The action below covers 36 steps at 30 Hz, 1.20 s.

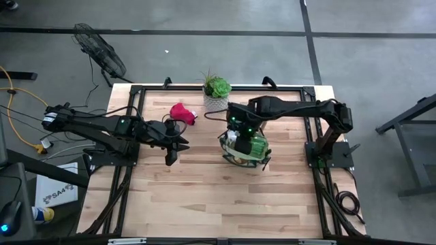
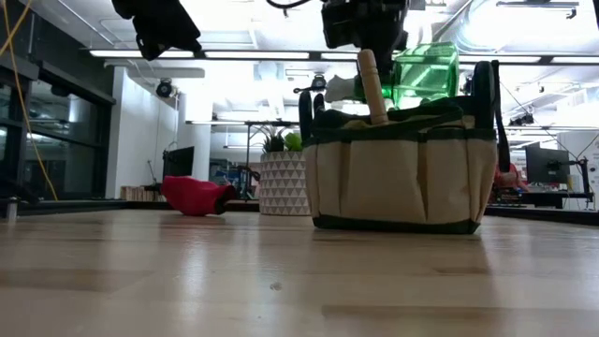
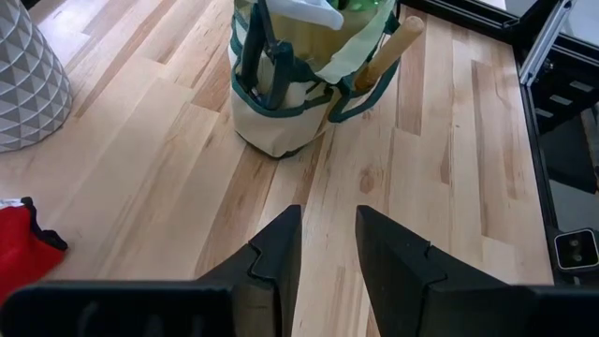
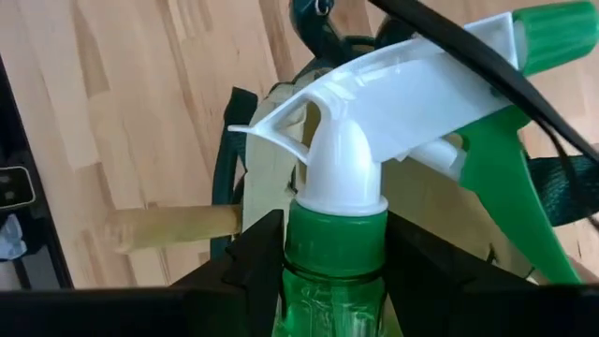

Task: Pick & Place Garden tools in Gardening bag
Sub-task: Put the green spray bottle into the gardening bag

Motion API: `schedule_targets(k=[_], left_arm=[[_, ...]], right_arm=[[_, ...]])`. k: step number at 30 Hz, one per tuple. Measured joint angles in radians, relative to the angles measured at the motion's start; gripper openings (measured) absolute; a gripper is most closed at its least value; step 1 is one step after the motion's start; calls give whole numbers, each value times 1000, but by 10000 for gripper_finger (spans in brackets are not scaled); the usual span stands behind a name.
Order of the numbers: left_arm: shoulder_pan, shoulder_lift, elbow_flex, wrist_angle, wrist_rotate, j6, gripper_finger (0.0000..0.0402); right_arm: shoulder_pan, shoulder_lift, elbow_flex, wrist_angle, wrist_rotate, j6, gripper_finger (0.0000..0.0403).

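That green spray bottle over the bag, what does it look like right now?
The spray bottle is clear green plastic with a white trigger head and green nozzle. It is tipped on its side over the gardening bag, its top above the rim. The right gripper has its dark fingers on either side of the bottle's neck. A wooden handle pokes up beside it.

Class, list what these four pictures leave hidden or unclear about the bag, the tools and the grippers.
- Bag's contents: the gardening bag wall in the low view, and the right gripper over it in the high view, hide all but a wooden handle and the spray bottle.
- Red glove: cut off by the left wrist picture's edge.
- Left gripper: only fingertips show there.
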Motion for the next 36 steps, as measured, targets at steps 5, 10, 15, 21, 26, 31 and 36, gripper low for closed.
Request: schedule_targets(k=[5, 10, 15, 21, 26, 31, 36], left_arm=[[0, 0, 0, 0, 0, 0, 101], [0, 0, 0, 0, 0, 0, 101], [0, 0, 0, 0, 1, 0, 101], [0, 0, 0, 0, 2, 0, 101], [0, 0, 0, 0, 2, 0, 101], [0, 0, 0, 0, 2, 0, 101], [0, 0, 0, 0, 2, 0, 101]], right_arm=[[16, 0, 0, -5, 23, -4, 152], [18, 0, 0, -28, 42, -4, 153], [18, 0, 0, -85, 64, -6, 153], [18, 0, 0, -84, 76, -3, 179], [18, 0, 0, -84, 69, 0, 238], [18, 0, 0, -87, 13, -1, 281], [18, -15, 0, -120, 4, 36, 279]])
